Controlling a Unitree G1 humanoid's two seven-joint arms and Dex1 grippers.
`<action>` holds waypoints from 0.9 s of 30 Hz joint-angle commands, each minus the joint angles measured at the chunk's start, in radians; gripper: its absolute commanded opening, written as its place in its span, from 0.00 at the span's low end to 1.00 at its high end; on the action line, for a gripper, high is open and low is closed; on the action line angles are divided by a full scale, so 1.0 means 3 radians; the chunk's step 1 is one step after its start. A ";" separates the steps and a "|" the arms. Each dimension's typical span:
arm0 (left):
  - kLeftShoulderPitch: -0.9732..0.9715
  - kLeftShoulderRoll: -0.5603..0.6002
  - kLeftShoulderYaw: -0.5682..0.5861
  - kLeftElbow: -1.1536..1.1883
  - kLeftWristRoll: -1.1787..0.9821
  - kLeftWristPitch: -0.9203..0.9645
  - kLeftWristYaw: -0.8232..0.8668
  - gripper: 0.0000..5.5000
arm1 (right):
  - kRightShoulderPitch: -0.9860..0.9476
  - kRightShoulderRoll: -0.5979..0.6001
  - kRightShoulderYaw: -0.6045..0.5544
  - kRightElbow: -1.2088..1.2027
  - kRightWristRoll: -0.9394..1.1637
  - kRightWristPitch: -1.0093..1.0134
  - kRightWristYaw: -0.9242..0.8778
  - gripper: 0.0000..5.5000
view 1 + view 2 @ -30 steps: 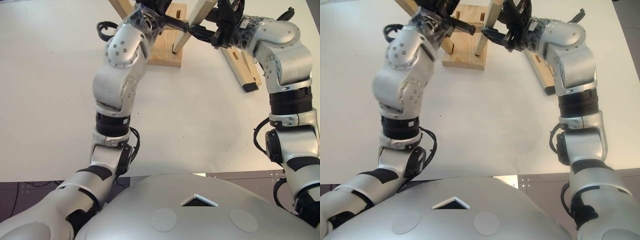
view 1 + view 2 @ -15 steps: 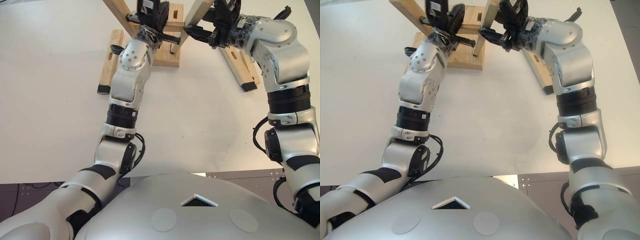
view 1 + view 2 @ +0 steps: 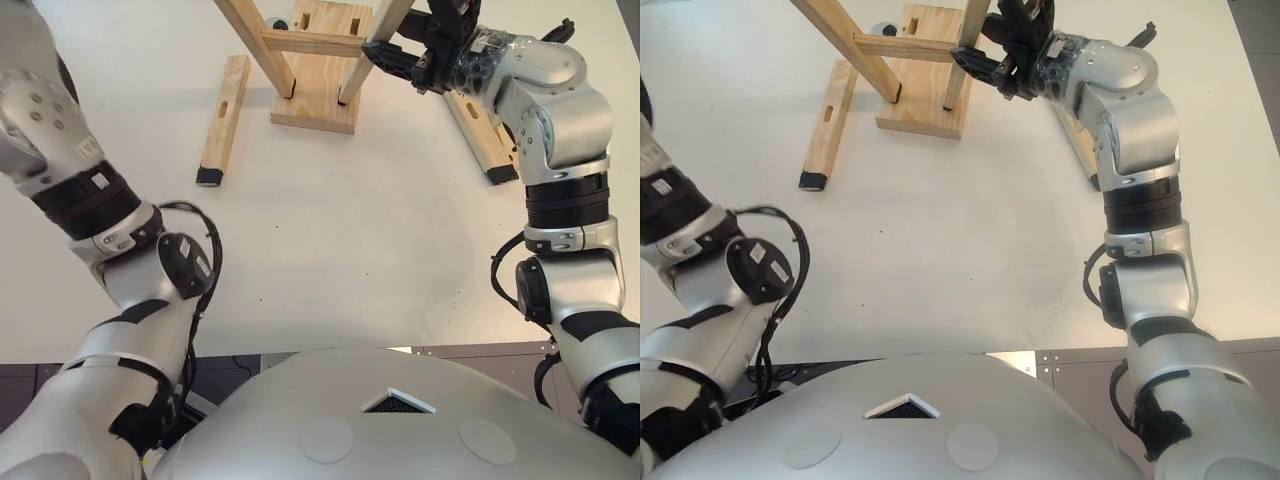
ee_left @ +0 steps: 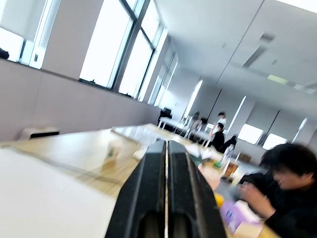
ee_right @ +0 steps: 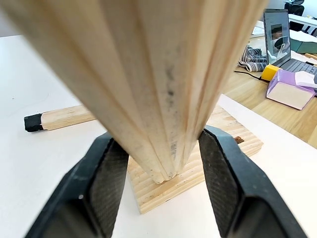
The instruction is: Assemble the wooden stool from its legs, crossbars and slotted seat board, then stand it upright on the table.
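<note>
The white surface (image 3: pixel 350 230) carries every part. Nearest, on the robot's left, a loose leg (image 3: pixel 222 118) lies flat. Its long axis runs away from the robot, black-capped end toward it, so the left arm looks the nearer one. The left gripper (image 4: pixel 167 148), fingers pressed together and empty, points off into the room. Farther back, the seat board (image 3: pixel 312 105) bears two legs joined by a crossbar (image 3: pixel 310 42). The right gripper (image 3: pixel 385 55) is clamped on the right-hand leg (image 3: pixel 355 82).
</note>
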State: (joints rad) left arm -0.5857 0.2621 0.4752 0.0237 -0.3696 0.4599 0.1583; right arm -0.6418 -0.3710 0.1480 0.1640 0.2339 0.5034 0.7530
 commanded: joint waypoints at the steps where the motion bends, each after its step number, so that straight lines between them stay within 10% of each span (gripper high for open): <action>1: 0.0268 -0.0120 -0.0515 0.0732 0.0331 0.0007 -0.0242 0.00 | 0.0068 -0.0103 0.0011 0.0076 -0.0068 -0.0048 0.0076 0.39; 13: 0.0770 -0.0598 -0.1553 0.0384 0.0435 0.0473 -0.0911 0.00 | 0.0093 -0.0335 -0.0051 0.0221 -0.0183 -0.0296 0.0102 0.39; 24: 0.0703 -0.0704 -0.1265 0.0367 0.0373 0.0553 -0.0747 0.00 | 0.0140 -0.0406 -0.0044 0.0135 -0.0172 -0.0257 0.0315 0.39; 27: 0.0665 -0.0697 -0.1212 0.0458 0.0388 0.0494 -0.0729 0.00 | 0.0162 -0.0397 -0.0022 0.0087 -0.0144 -0.0167 0.0369 0.53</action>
State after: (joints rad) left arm -0.3689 0.0554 0.1071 0.1411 -0.2599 0.6157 -0.0668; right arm -0.6072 -0.4854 0.1258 0.2016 0.1891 0.4330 0.8517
